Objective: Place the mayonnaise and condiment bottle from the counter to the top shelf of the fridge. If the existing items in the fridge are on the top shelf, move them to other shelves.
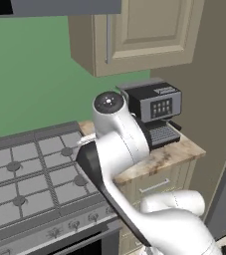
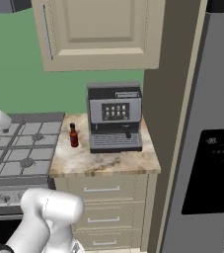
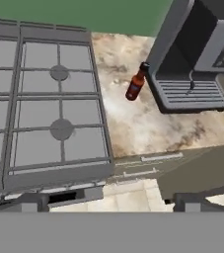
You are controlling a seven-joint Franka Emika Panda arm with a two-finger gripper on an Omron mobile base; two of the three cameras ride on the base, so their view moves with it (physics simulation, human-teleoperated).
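A white robot arm [image 1: 119, 149] rises in front of a kitchen range, its tool [image 3: 108, 203] released and holding nothing, the two dark finger tips spread wide at the bottom of the hand view. Nearest the tool lies the front edge of the stove [image 3: 44, 113] and the drawer fronts below the counter [image 3: 148, 133]. Beyond that, across a bare stretch of marbled stone, the condiment bottle [image 3: 135, 84] stands upright on the counter, up and slightly right of the tool's centre line in the hand view, its long axis vertical and its dark cap uppermost. From the right base view the same bottle [image 2: 73, 135] sits just beside the left flank of the coffee machine [image 2: 114, 116], near the stove edge, toward the back of the counter.

The approach looks open from the front and from the stove side; the coffee machine crowds the bottle's right, so a finger passing there has little room. The fridge [image 2: 207, 148] stands closed to the far right, past a tall panel. No mayonnaise can be made out on the counter. The likely next step is a reach forward and down to the bottle.
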